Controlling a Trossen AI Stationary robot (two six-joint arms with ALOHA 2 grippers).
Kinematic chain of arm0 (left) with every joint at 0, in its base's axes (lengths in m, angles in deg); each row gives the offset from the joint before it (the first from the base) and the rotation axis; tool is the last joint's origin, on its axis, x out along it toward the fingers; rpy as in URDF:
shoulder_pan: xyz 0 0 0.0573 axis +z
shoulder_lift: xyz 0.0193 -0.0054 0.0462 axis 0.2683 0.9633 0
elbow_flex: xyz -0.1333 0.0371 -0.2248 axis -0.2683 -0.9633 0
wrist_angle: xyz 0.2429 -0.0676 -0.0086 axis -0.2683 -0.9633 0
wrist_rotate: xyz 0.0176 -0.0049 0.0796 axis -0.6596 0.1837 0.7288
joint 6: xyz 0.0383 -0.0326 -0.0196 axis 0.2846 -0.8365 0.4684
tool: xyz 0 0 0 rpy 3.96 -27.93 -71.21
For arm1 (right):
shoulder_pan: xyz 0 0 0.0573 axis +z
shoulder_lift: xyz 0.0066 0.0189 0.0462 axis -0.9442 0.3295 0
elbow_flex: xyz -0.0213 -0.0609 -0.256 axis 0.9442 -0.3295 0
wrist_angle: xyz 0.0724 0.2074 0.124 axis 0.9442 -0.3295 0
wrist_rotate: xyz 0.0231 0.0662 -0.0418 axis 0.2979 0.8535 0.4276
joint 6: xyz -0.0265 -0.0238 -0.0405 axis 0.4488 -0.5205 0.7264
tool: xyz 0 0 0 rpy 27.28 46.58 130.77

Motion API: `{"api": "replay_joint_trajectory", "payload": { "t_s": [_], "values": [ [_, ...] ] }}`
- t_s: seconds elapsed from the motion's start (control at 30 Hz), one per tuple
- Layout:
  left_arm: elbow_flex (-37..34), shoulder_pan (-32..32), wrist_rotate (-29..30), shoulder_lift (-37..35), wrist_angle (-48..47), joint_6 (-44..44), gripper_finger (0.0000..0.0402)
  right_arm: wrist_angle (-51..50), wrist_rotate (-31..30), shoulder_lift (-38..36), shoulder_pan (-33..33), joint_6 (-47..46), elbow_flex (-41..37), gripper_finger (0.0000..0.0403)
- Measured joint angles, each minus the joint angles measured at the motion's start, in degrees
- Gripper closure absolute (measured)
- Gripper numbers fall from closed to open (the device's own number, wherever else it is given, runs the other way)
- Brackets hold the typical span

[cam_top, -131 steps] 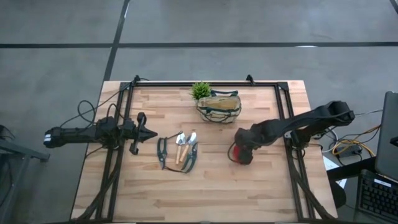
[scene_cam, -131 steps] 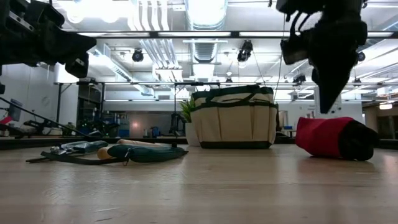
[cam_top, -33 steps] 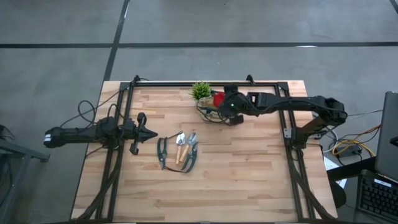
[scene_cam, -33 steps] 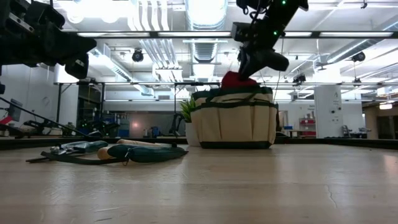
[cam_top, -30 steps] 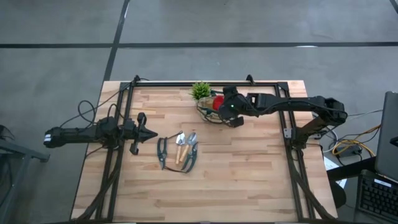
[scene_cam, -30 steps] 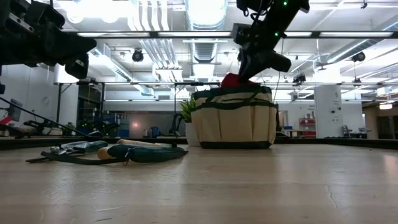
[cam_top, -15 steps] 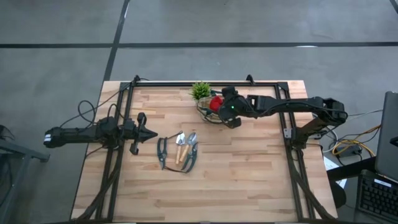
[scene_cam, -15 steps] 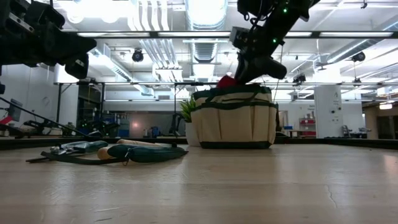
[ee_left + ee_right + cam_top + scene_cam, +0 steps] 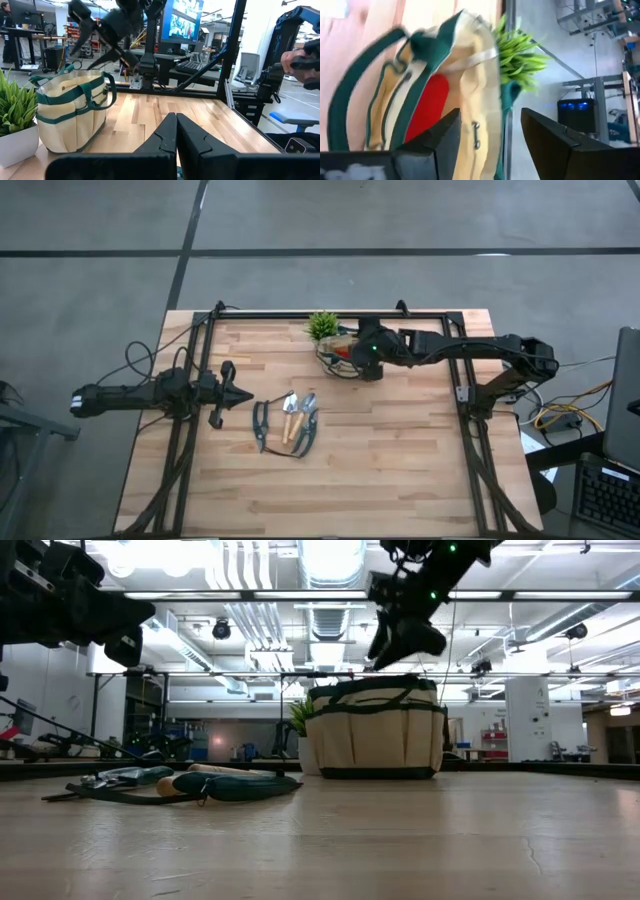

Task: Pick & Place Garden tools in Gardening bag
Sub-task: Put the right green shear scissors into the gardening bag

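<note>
The beige gardening bag with green trim (image 9: 352,356) stands at the far middle of the table, and shows in the low view (image 9: 378,730). The red soft lump (image 9: 426,111) lies inside it. My right gripper (image 9: 492,134) is open and empty just above the bag's rim (image 9: 402,638). The hand tools with wooden handles and the dark-handled shears (image 9: 288,422) lie flat at mid-table, also in the low view (image 9: 170,783). My left gripper (image 9: 246,393) is shut and empty, left of the tools.
A small green leafy plant (image 9: 322,326) in a white pot stands right beside the bag on its far left. A black frame (image 9: 300,315) runs along the table's far edge and sides. Bare wood lies toward the near edge.
My right gripper has let go of the red lump over the bag. The lump has sunk from the bag's rim into the bag and no longer shows above it in the low view. The gripper has risen a little.
</note>
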Motion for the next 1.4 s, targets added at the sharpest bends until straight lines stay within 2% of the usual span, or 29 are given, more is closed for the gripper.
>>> {"api": "replay_joint_trajectory", "payload": {
  "t_s": [0.17,0.33,0.53,0.77,1.0,1.4],
  "values": [
    [0.0,0.01,0.0,0.02,0.01,0.0,0.0396,-0.23,0.49,-0.11,1.73,-3.16,3.24,0.0188],
    [-0.01,0.01,0.0,0.01,0.01,0.0,0.0396,0.28,6.34,-0.11,5.19,-5.09,4.39,0.0188],
    [-0.01,-0.01,0.0,0.0,0.01,-0.01,0.0396,1.79,7.4,-0.11,9.83,-7.41,3.78,0.0188],
    [0.01,-0.01,0.0,0.02,0.03,0.01,0.0396,4.43,12.57,-0.09,13.48,-11.46,2.38,0.0193],
    [0.0,0.01,0.0,0.0,0.03,-0.01,0.0396,11.47,15.98,0.3,16.56,-14.98,-0.9,0.0198],
    [0.01,0.01,0.0,0.01,0.07,0.01,0.0396,19.4,16.26,11.19,22.35,-22.29,0.14,0.0199]
  ]
}}
